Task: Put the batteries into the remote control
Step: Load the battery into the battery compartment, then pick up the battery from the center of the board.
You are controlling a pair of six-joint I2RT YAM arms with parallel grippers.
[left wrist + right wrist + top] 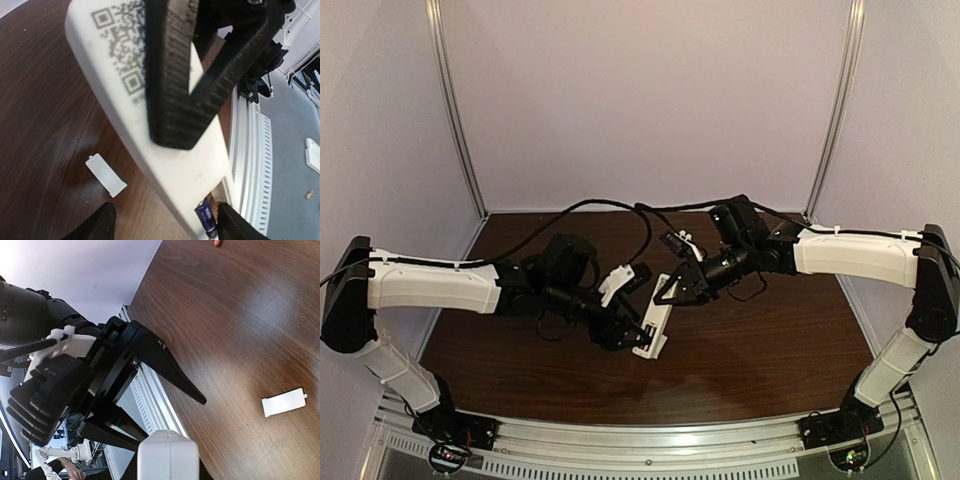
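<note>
Basically we've got the right fingers (170, 90) clamped on the remote control (185, 175), probably so our open, empty left fingers (97, 226) can get at its purple battery (205, 214).

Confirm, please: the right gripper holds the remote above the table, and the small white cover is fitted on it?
No: the white cover lies loose on the table, as the left wrist view shows. The right gripper does hold the remote above it.
</note>
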